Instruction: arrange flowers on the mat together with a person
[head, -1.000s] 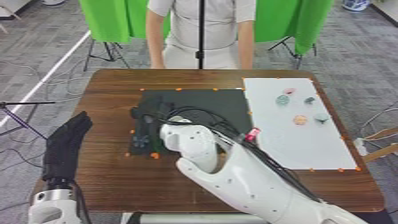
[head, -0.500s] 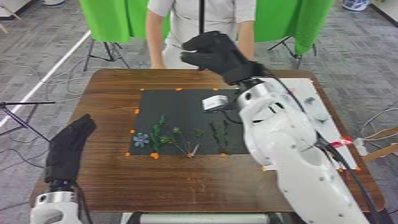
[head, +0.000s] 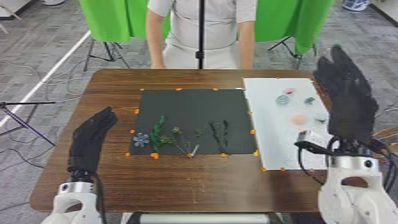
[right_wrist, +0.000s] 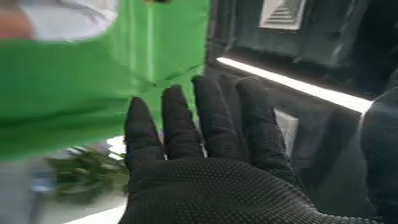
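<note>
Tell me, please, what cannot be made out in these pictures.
- Head view: part of the white rectangular mat's right edge, hidden by the black-gloved right hand.
- Head view: what the grey-green piece beside it is; too small.
- Head view: whether the two thin dark stems touch; too small.
- Head view: both white arms' bases, cut off by the bottom edge.

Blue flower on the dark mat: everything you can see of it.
The blue flower is small and greyish-blue, with rounded petals round a centre; material unclear, no stem discernible. It lies seemingly flat on the dark mat, near its left corner on the robot's side, left of the green sprig. Only the mat appears to touch it.
</note>
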